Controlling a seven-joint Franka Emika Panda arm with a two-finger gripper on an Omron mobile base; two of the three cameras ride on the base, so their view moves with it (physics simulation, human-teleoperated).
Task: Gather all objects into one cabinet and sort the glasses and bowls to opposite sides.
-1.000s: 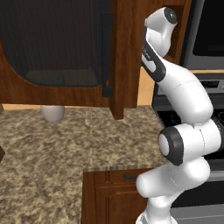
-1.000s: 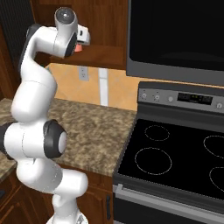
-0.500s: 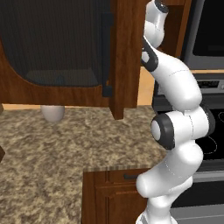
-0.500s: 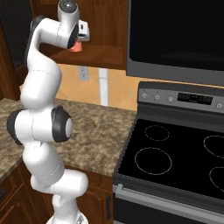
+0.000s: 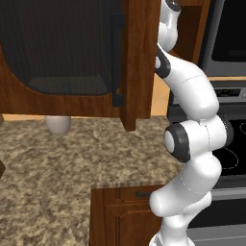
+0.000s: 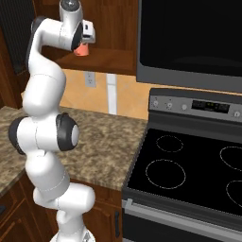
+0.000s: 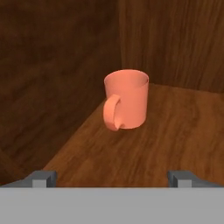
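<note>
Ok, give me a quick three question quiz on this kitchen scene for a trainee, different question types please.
1. True or false: the end effector is shut on the orange-red cup.
2. The cup stands on: A) the stove, B) a wooden cabinet shelf, C) the counter.
3. Fill in: in the hand view, the cup's handle faces ____.

Key: 1 false, it is open and short of the cup; 2 B; 3 toward the camera, slightly left.

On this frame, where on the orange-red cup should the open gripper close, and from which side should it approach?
Judging from the hand view, grip the orange-red cup across its round body, coming straight ahead along the wooden shelf. It stands upright, its handle pointing toward the camera and a little left, so the open gripper should straddle the walls beside the handle.
</note>
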